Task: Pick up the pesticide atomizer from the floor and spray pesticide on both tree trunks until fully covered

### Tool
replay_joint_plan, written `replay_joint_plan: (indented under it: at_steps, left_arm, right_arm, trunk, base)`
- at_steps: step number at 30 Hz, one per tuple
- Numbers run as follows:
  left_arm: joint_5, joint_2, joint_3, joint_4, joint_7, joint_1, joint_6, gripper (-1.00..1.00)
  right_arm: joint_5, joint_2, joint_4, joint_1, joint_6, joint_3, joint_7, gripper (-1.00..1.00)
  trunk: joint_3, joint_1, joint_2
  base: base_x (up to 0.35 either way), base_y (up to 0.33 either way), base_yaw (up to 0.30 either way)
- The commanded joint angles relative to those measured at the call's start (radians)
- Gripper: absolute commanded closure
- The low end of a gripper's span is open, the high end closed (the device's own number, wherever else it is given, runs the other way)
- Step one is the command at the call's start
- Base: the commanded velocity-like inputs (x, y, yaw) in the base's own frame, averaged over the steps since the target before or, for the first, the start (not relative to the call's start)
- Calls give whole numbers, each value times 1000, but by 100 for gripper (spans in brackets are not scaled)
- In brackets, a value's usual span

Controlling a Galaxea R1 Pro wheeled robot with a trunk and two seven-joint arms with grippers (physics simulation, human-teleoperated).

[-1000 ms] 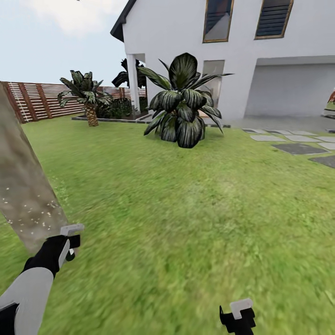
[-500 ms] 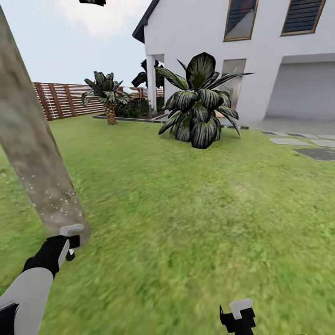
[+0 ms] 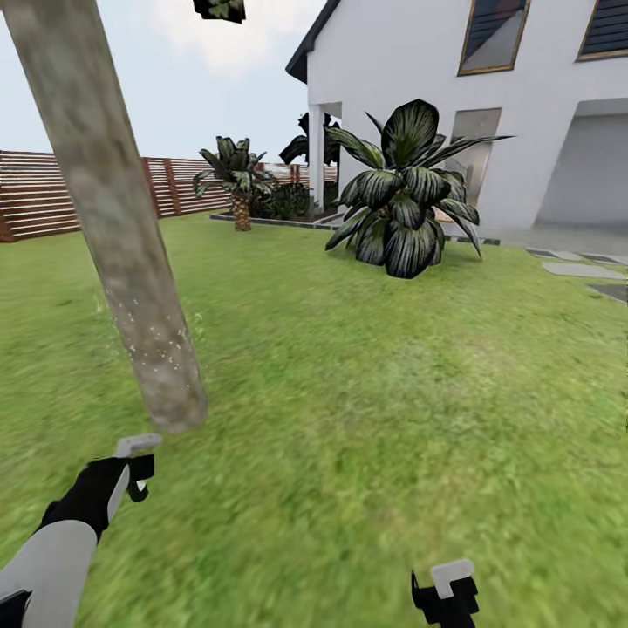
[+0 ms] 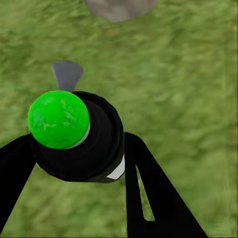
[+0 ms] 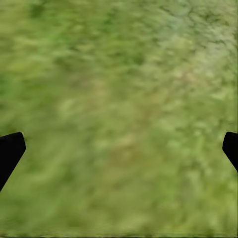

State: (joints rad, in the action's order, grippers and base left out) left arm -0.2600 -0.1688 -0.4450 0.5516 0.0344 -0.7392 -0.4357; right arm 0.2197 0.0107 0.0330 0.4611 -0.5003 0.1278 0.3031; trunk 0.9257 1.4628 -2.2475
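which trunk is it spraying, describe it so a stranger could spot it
On the lawn before the white house, find the leaning grey-tan tree trunk, just ahead of the left gripper. It alone is bare, thick and flecked with white specks, unlike the short palm by the fence.

Green-topped dark atomizer point(image 4: 79, 144) near speckled trunk point(image 3: 122, 227).

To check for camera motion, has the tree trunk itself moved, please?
No. The tree trunk and the fence both shifted right in view, so the camera turned.

Head camera overlooks lawn point(image 3: 392, 366); both wrist cameras face, seemingly closely, that grass.
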Motion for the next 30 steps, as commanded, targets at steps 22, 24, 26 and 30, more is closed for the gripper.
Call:
replay_joint_plan:
  at_steps: [22, 24, 26, 30]
  left_arm:
    - [-620, -36, 423, 1, 1015, 78, 346, 100]
    - [-619, -34, 423, 0, 1015, 78, 352, 100]
    - [-619, -28, 424, -5, 1016, 78, 355, 100]
    - [-620, -2, 425, -10, 1016, 78, 357, 100]
  right_arm:
    - [408, 7, 523, 85, 186, 67, -1040, -100]
    - [405, 4, 530, 86, 186, 67, -1078, -100]
    - [405, -9, 531, 86, 186, 67, -1089, -100]
    - [406, -50, 531, 87, 185, 71, -1117, 100]
  trunk:
    - [1, -1, 0]
    - [1, -1, 0]
    - [1, -1, 0]
    - [1, -1, 0]
  base:
    - [-193, 0, 1]
    - [0, 0, 0]
    - [0, 0, 0]
    - [0, 0, 0]
